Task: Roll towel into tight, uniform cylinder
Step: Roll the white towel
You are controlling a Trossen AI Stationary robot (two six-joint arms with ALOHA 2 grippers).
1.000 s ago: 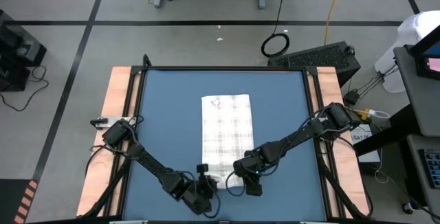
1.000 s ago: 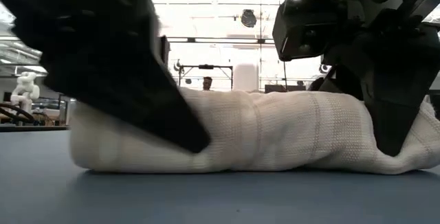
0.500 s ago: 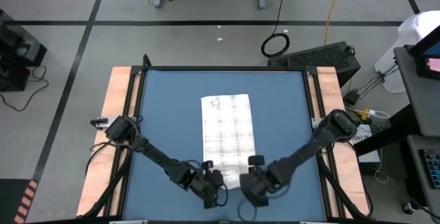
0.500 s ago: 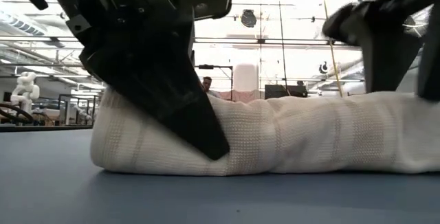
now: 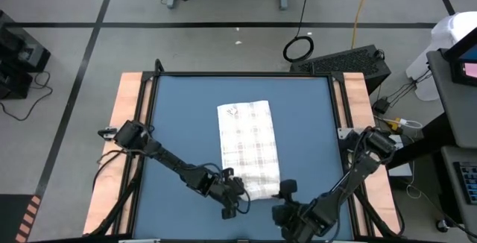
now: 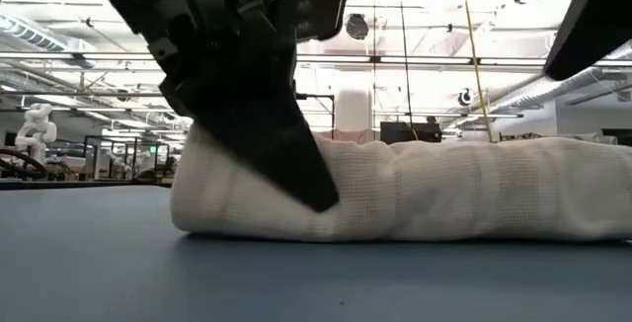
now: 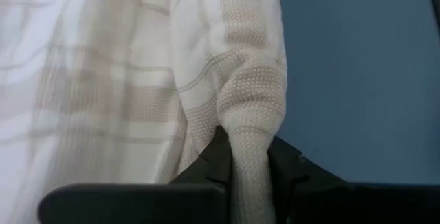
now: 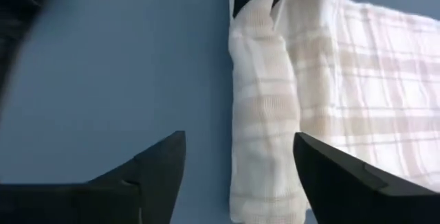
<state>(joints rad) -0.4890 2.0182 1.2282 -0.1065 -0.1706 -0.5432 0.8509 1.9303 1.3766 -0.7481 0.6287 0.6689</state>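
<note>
I am pulling my right end effector (image 8: 237, 176) back from the towel (image 5: 247, 144): a second ago it was pressing on the rolled near end, and now it is hanging off the cloth with its fingers spread wide and nothing between them. My left end effector (image 7: 249, 157) is staying on the job, with its fingers pressed together on the left tip of the roll, pinching the cloth. The roll has also moved a little along the surface (image 5: 179, 116) toward the right. I am judging that only the first turns are done, because most of the towel is still lying flat on the blue mat, stretching away from me toward the far side.

The high view is showing me how much flat cloth is left and where both arms are standing, but not the grip itself. The left wrist view is showing the pinch clearly. The low view is showing the roll's thickness, which looks a bit uneven, fatter near the pinched end. The right wrist view is showing my open fingers (image 8: 148, 169) and, farther off, the other end effector's tips on the roll's end.
</note>
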